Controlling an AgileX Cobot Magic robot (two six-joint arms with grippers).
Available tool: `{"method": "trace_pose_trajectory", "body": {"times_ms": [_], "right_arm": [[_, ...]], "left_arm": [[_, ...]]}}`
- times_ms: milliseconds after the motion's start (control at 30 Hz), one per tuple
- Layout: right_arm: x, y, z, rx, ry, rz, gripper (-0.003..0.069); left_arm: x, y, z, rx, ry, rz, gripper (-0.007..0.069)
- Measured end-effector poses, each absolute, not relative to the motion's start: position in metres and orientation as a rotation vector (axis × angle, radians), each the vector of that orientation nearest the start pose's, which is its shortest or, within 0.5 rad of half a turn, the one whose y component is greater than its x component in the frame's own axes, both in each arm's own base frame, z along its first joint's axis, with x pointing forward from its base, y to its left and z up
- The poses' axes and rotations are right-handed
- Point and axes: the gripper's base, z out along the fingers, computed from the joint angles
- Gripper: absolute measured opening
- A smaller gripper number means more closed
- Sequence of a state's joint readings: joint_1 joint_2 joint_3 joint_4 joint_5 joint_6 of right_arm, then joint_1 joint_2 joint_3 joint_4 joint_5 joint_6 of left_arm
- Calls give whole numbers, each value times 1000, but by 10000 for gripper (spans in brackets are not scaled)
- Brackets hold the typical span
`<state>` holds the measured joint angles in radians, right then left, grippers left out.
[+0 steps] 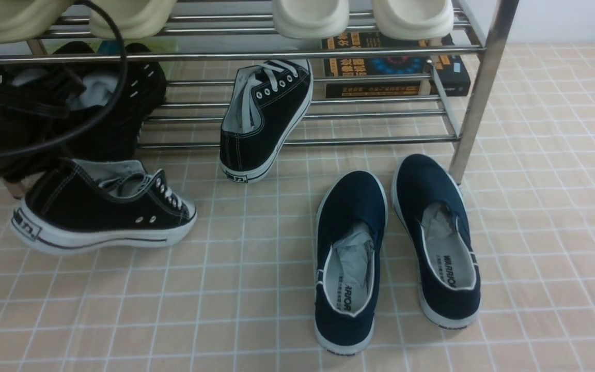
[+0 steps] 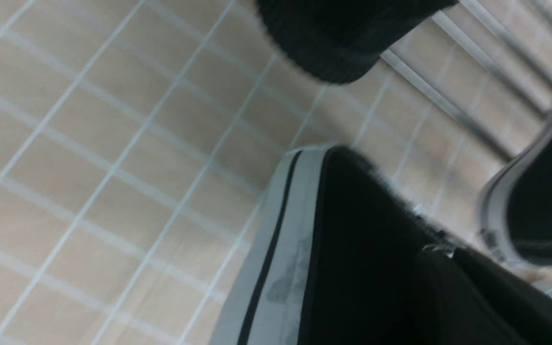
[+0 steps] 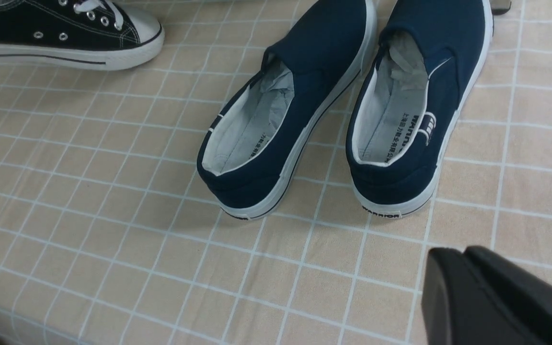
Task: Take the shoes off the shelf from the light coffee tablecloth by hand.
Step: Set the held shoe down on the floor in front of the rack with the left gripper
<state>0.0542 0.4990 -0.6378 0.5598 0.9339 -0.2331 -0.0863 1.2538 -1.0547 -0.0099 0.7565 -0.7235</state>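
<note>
Shelf (image 1: 297, 56) of glossy metal tubes.

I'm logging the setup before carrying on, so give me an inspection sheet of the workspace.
Surface: light coffee tablecloth, white grid
Job's things: one black sneaker at left; its mate on the lower bars of the shelf
Clutter: navy slip-ons on cloth; cream clogs above; boxes behind
Grippers: left shut by left sneaker, grip unclear; right shut, empty
Cables: black cable looping before shelf
Surroundings: pale wall
</note>
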Motion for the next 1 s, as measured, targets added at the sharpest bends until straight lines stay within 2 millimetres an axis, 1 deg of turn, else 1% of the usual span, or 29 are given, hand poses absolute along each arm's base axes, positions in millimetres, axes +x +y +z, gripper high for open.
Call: {"method": "trace_pose_trajectory", "body": {"times_ms": [67, 133, 167, 233, 300, 533, 667, 700, 767, 900, 933, 967, 1000], "right_arm": [[74, 43, 321, -173, 2181, 584, 43], [74, 43, 321, -173, 2181, 584, 45], [74, 43, 321, -173, 2181, 584, 46], [74, 43, 321, -173, 2181, 584, 45], [74, 43, 321, -173, 2181, 584, 46], [74, 43, 321, -179, 2181, 581, 57], [74, 43, 321, -242, 2170, 549, 71], [74, 43, 321, -250, 2169, 545, 74], [73, 43, 320, -263, 2182, 548, 83], [71, 46, 319, -306, 2249, 575, 90], [71, 46, 319, -314, 2258, 578, 91], [73, 49, 324, -357, 2291, 604, 94], [73, 49, 324, -364, 2294, 607, 94]], "left_arm": [[255, -23, 323, -787, 2380, -352, 23], [248, -22, 308, -797, 2458, -313, 24], [247, -22, 307, -795, 2464, -309, 24], [239, -22, 291, -796, 2546, -275, 25], [235, -22, 284, -787, 2591, -265, 27], [231, -25, 282, -716, 2657, -278, 34], [228, -26, 280, -681, 2699, -268, 59], [227, -26, 280, -670, 2712, -263, 74], [225, -26, 279, -650, 2745, -251, 128], [222, -26, 280, -596, 2783, -234, 222], [222, -26, 280, -593, 2784, -233, 227], [221, -26, 285, -556, 2779, -231, 258], [221, -25, 285, -555, 2777, -230, 260]]}}
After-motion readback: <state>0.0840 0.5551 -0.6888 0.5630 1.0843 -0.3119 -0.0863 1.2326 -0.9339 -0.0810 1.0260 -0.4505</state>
